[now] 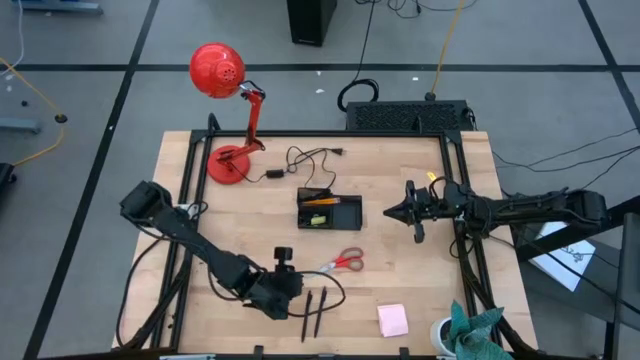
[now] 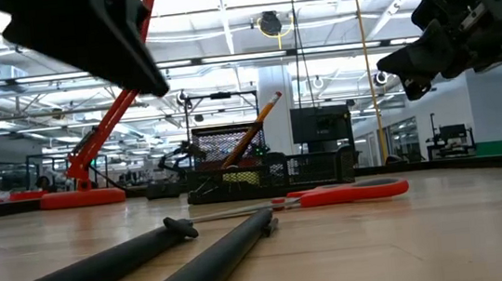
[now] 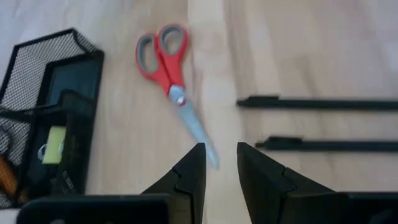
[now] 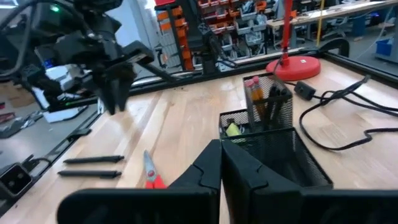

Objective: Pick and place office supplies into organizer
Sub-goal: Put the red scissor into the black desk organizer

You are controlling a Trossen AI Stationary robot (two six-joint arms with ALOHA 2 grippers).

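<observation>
The red-handled scissors point(image 1: 345, 262) point(image 3: 168, 68) lie flat on the table, blades toward my left gripper. Two black pens point(image 1: 313, 310) point(image 3: 317, 104) lie side by side near the near edge, and a pink sticky-note pad point(image 1: 392, 320) sits to their right. The black mesh organizer point(image 1: 328, 210) point(image 4: 267, 134) holds orange pencils and a yellow-green block point(image 3: 55, 142). My left gripper point(image 1: 285, 262) point(image 3: 221, 163) hovers open over the scissors' blade tip point(image 3: 210, 158), touching nothing. My right gripper point(image 1: 410, 212) point(image 4: 221, 167) is shut and hangs in the air just right of the organizer.
A red desk lamp point(image 1: 228, 120) stands at the far left corner, with a black cable point(image 1: 305, 160) lying behind the organizer. A large black box point(image 1: 405, 115) sits past the far edge. A cup with teal cloth point(image 1: 468, 332) stands at the near right corner.
</observation>
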